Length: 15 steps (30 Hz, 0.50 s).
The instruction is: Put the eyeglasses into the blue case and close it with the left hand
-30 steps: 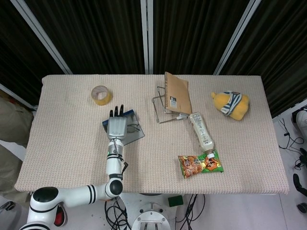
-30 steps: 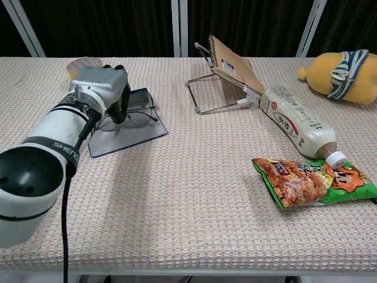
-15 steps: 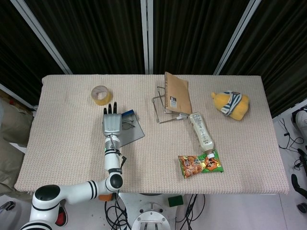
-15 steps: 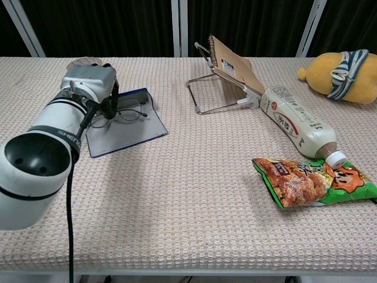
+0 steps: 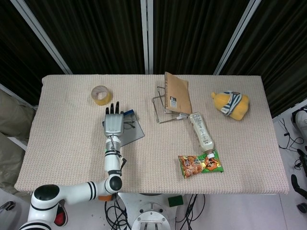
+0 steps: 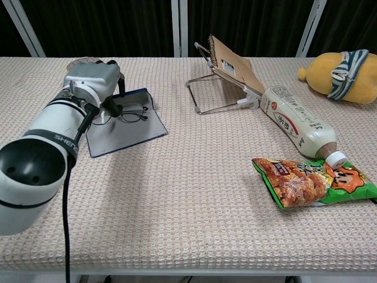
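My left hand (image 6: 94, 82) hovers over the open blue case (image 6: 126, 127), fingers (image 5: 112, 108) extended and holding nothing. The eyeglasses (image 6: 131, 112) lie inside, beside my palm.

Woven-cloth table (image 5: 67, 143): tape roll (image 5: 101, 94), snack bag (image 5: 200, 164)

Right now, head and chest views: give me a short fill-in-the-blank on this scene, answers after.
1. The eyeglasses lie on the open blue ____.
2. The left hand is over the case's ____ side.
3. The white bottle lies on its side, cap toward the ____ bag.
4. The notebook leans on a wire ____.

Answers: case; left; snack; stand
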Tool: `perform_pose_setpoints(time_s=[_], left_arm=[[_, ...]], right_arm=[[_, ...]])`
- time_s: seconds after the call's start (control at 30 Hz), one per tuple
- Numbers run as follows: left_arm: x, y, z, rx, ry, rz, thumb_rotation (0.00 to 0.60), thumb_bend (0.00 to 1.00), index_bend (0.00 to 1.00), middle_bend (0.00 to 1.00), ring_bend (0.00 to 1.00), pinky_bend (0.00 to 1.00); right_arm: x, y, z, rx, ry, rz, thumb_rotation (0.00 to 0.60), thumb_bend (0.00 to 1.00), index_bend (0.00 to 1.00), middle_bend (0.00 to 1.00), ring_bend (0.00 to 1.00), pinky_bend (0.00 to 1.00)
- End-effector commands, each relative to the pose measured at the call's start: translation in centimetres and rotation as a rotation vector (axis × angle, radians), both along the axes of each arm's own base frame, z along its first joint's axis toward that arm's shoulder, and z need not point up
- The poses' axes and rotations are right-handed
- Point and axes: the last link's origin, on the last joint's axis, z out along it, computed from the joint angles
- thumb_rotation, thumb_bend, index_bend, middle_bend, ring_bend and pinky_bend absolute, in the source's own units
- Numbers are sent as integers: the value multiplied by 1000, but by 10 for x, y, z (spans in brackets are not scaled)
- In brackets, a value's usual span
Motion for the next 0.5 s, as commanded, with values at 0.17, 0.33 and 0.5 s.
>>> perform_pose_setpoints(time_s=[0.17, 0.33, 0.5], left_arm=[[8, -24, 7, -27, 15, -99, 600, 378, 386, 0, 0, 136], [-2, -41, 8, -103, 102, -174, 552, 373, 319, 0, 0, 136], [-18, -41, 11, -133, 138, -172, 290, 328, 300, 0, 0, 129]], right_arm=[[-1, -1, -2, 4, -2, 3, 600, 503, 0, 0, 0, 0], [-2, -1, -2, 1, -4, -1, 600, 503, 0, 0, 0, 0], [-2, -1, -1, -3, -1, 2, 600, 503, 0, 0, 0, 0]])
